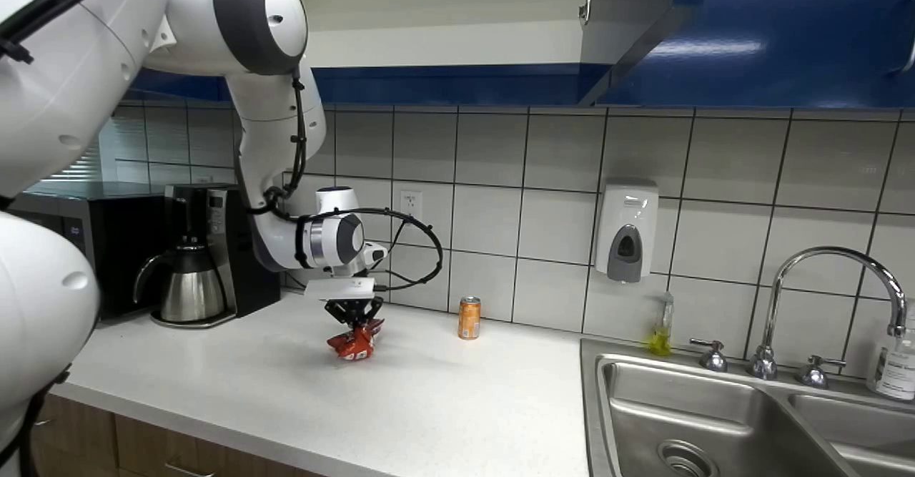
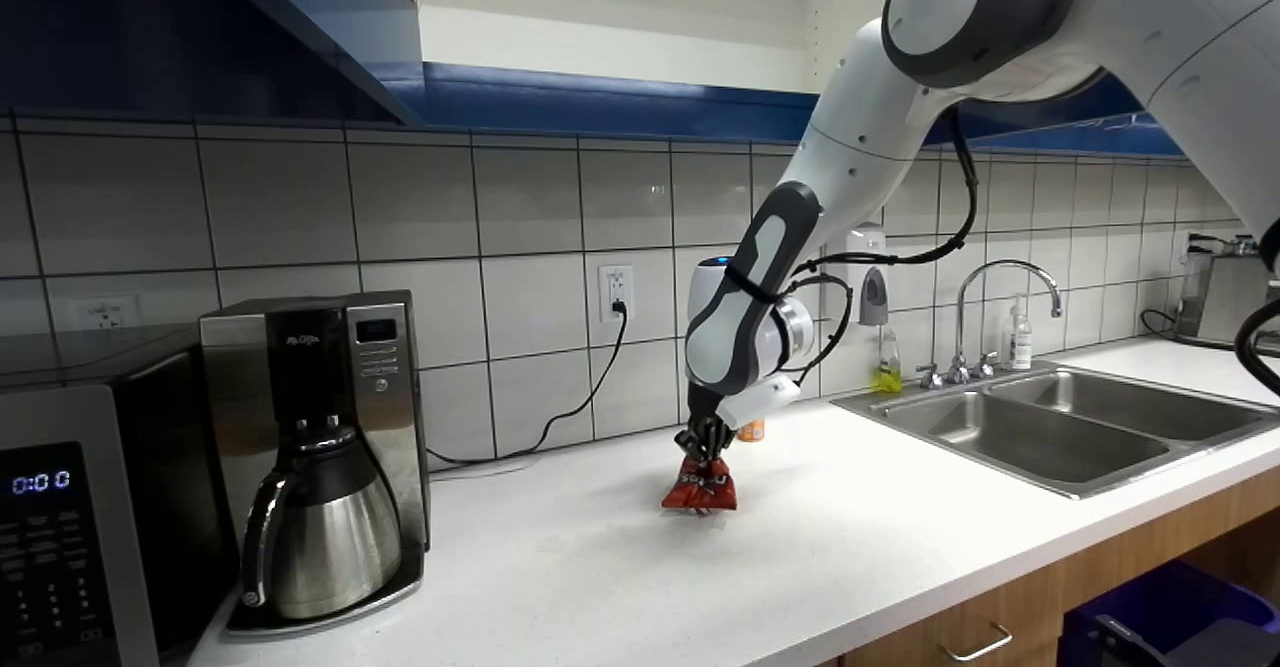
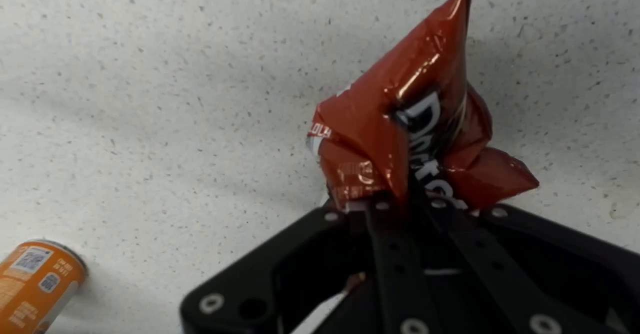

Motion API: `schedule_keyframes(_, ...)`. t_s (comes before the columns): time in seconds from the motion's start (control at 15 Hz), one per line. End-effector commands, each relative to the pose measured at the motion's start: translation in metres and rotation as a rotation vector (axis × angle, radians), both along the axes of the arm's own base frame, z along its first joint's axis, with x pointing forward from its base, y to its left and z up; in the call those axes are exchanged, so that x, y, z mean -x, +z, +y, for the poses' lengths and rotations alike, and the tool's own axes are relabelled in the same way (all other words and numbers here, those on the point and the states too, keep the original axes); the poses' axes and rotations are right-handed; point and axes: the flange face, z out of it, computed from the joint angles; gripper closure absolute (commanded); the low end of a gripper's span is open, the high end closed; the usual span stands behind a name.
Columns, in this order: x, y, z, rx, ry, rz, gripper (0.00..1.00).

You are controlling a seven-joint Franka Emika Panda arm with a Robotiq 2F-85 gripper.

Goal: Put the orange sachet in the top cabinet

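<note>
One claw (image 2: 706,450) is clenched on one red Doritos bag (image 3: 400,118), down at the worktop (image 1: 443,405) (whether the bag touches it, I cannot tell) and below one open top cabinet (image 1: 443,44). One orange can (image 1: 469,319) stands nearby, between one coffee maker (image 2: 388,387) and one two-basin sink (image 1: 596,405).

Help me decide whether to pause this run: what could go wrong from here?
The sachet, crumpled in the gripper, might slip out on the way up. It could also snag on the blue edge of the open cabinet. A sideways swing might topple the orange can standing nearby.
</note>
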Motion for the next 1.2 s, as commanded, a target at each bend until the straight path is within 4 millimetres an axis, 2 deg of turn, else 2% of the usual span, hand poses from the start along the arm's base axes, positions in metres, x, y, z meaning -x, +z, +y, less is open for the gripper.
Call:
schedule_keyframes(0.0, 0.002, 0.012, -0.009, 0.004, 0.006, 0.012, 0.98)
schedule_keyframes(0.33, 0.002, 0.027, -0.013, 0.005, -0.007, -0.012, 0.98)
schedule_keyframes(0.8, 0.002, 0.061, -0.016, 0.009, -0.017, -0.058, 0.98)
schedule_keyframes(1.13, 0.016, 0.084, -0.016, 0.006, -0.025, -0.060, 0.98)
